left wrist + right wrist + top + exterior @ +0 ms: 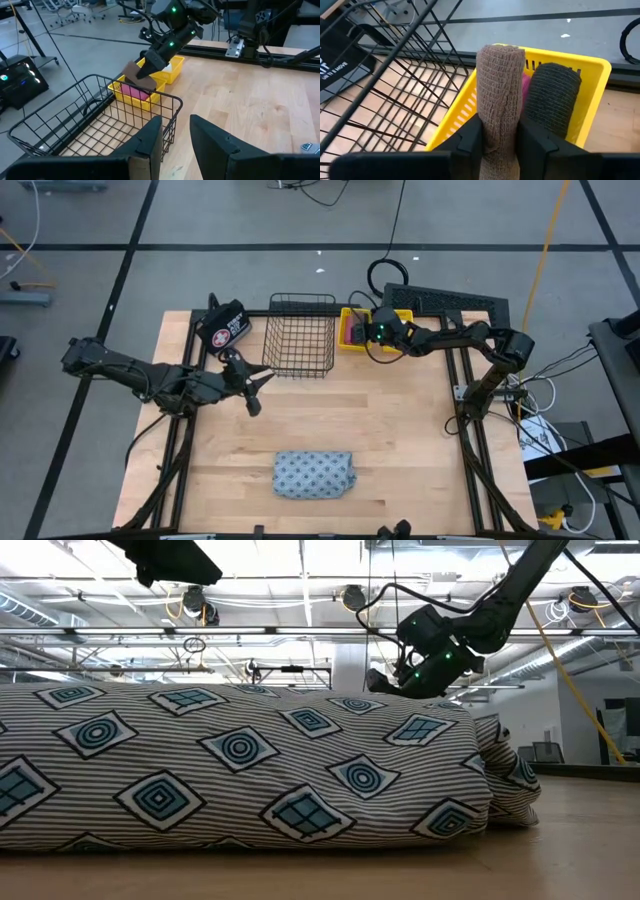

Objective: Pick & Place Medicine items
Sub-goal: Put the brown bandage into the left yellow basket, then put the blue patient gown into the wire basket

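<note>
Pincer, right (500, 137), clamps brown bar (501, 95); bag lettering partly readable.

**What we see on the counter**

We see a light wooden counter (400, 440). On it rest a black wire basket (301, 336), a yellow bin (362, 330) just beside it, a black bag (224, 326), and a blue-grey patterned pouch (314, 474) near the front edge.

Brown bar (501, 95), yellow bin (580, 70), blue-grey pouch (314, 475) w/ stripes & diamond motifs, black wire basket (300, 335)
</note>
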### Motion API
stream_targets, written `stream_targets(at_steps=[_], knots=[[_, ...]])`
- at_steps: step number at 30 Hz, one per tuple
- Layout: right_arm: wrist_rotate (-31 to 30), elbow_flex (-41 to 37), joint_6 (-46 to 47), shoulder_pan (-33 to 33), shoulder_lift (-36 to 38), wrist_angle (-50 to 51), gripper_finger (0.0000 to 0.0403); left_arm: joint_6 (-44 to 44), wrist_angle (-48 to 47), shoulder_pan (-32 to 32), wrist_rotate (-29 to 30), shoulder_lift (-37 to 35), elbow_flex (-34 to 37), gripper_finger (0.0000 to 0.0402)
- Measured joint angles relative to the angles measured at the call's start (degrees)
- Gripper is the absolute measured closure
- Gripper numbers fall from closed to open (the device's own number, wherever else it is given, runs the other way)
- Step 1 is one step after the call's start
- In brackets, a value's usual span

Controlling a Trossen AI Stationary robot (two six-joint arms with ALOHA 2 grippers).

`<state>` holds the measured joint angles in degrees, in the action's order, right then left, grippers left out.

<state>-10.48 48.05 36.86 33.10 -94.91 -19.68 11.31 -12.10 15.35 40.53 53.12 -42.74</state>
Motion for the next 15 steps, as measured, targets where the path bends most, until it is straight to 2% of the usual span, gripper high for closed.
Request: stream_targets(at_steps=[9, 15], knots=[[0.0, 0.0, 0.0, 0.0, 0.0, -0.7, 0.0241, 0.9, 0.0, 0.0, 0.0, 0.0, 0.0, 0.0293], [0.1, 0.0, -0.8, 0.0, 0.0, -2.4, 0.0207, 0.9, 0.0, 0.0, 0.0, 0.0, 0.0, 0.0293]])
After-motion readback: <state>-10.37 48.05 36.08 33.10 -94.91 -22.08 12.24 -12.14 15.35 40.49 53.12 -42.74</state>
